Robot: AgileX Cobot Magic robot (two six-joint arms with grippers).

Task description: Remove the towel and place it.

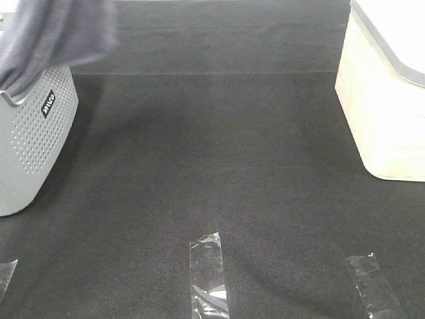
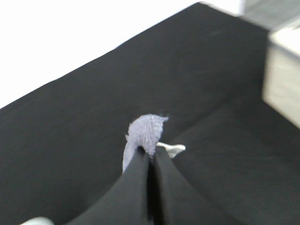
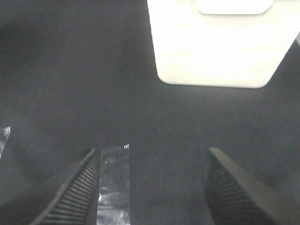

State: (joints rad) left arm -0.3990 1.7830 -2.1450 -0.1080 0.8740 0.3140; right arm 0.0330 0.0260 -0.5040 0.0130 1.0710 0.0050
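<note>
A dark charcoal, felt-like cloth surface is spread across the whole work area. In the high view a faint straight seam is seen running across it toward the far side. Strips of clear, crinkled adhesive tape are stuck along the near edge: one in the middle, another to the right, and a corner of a third at the far left.

A pale cream rectangular box with rounded corners, topped by a white lid with a grey rim, is stood at the right. A light grey perforated plastic basket is set at the left edge. Beyond the dark surface, in the left wrist view, only an overexposed white area is shown. The scene is lit softly and evenly, and a shine is caught on the tape.
</note>
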